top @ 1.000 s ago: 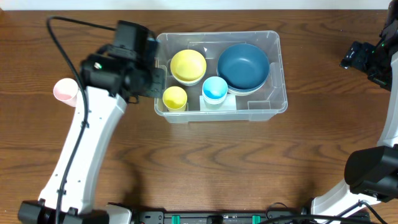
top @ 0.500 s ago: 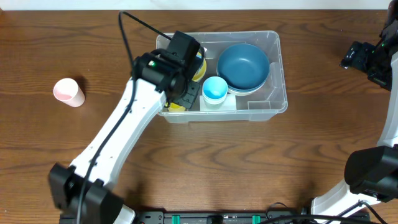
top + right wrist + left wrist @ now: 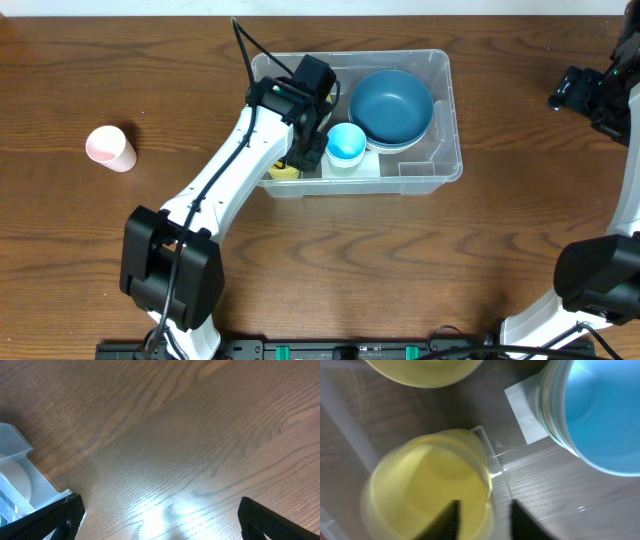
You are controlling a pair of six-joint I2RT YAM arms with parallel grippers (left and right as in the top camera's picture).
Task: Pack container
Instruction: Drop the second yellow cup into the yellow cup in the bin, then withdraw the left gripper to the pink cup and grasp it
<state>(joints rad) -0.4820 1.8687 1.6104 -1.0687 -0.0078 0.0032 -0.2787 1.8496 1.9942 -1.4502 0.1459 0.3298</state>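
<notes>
A grip on the yellow cup point(image 3: 425, 490) inside the container point(image 3: 440, 165), which sat at the far middle of the worktop point(image 3: 400, 260), required the left jaws, parted astride the cup's rim, to close, while the right jaws hung wide and empty.

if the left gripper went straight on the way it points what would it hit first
Probably the small yellow cup in the container: the left gripper straddles its wall, though blur hides depth.

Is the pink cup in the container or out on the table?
Out. The pink cup sits on the table, well left of the container, not touching it.
</notes>
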